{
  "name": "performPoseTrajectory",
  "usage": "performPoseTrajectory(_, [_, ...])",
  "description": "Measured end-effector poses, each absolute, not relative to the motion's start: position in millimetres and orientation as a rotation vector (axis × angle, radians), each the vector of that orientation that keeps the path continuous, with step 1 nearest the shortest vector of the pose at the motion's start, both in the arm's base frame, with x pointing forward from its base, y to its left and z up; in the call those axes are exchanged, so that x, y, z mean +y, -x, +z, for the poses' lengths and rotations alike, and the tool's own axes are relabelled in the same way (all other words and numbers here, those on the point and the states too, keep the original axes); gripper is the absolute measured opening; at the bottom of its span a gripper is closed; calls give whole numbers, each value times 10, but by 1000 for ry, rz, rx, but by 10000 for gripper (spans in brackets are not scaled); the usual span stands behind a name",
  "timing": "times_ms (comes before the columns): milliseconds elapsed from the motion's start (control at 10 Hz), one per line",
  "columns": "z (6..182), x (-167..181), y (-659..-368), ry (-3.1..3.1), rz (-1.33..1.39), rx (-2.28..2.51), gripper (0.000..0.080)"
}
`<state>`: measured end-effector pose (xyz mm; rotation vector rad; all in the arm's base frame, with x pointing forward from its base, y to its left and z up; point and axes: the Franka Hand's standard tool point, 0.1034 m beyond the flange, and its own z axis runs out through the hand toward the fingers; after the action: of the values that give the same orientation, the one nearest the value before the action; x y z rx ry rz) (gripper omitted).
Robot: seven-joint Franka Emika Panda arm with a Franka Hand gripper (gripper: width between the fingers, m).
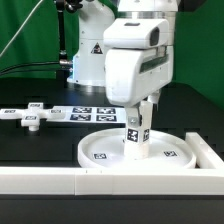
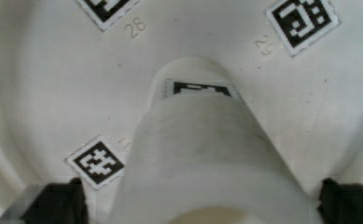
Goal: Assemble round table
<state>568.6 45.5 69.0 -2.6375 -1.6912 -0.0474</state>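
One round disc [image 1: 140,152] lying flat on the black table [image 1: 30,145], close against the white border rail [image 1: 120,182], with the short leg [image 1: 138,133] upright on its middle. Gripper [image 1: 140,118] poised over the leg top, jaws spread wide, dark fingertips [image 2: 53,203] either side of the leg [image 2: 199,150] without pressing it. Cross-shaped foot [image 1: 30,115] well apart toward the exterior view's left, beside the marker board [image 1: 90,113].

You see a white round disc [image 1: 140,152] and white leg [image 1: 136,136], both with black-white square tags
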Motion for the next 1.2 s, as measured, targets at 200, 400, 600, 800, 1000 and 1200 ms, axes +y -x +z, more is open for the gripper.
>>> performPoseTrajectory(200, [684, 453, -5683, 2561, -39, -1820, 649])
performPoseTrajectory(400, [684, 445, -5684, 2471, -30, -1954, 649])
performPoseTrajectory(600, [678, 407, -5684, 2353, -13, -2114, 649])
performPoseTrajectory(800, [678, 360, -5688, 2270, -13, -2205, 649])
performPoseTrajectory(1000, [672, 355, -5684, 2279, -11, -2194, 527])
performPoseTrajectory(1200, [660, 351, -5658, 2275, 1, -2190, 406])
